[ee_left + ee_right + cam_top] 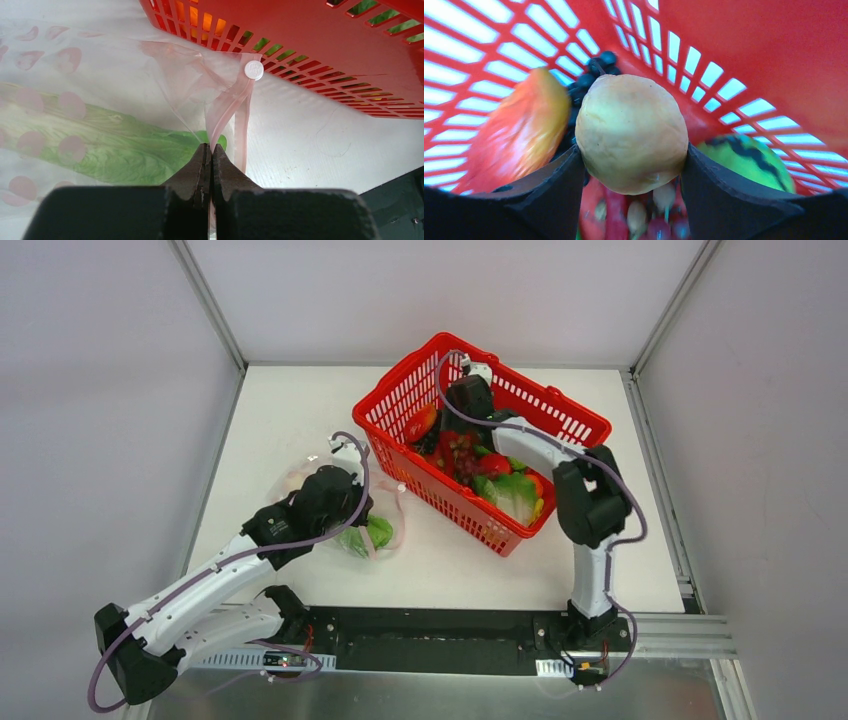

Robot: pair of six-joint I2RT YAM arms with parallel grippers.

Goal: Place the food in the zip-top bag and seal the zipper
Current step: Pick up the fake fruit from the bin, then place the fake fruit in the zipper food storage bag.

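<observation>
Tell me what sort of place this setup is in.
Probably a robotics lab test cell, not a kitchen: a white table boxed in by plain grey panels on aluminium framing, with toy produce in a red basket.

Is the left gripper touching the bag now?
Touching. In the left wrist view, the left gripper is closed on the zipper strip of the bag; the pink strip runs straight in between the shut jaws, no gap.
</observation>
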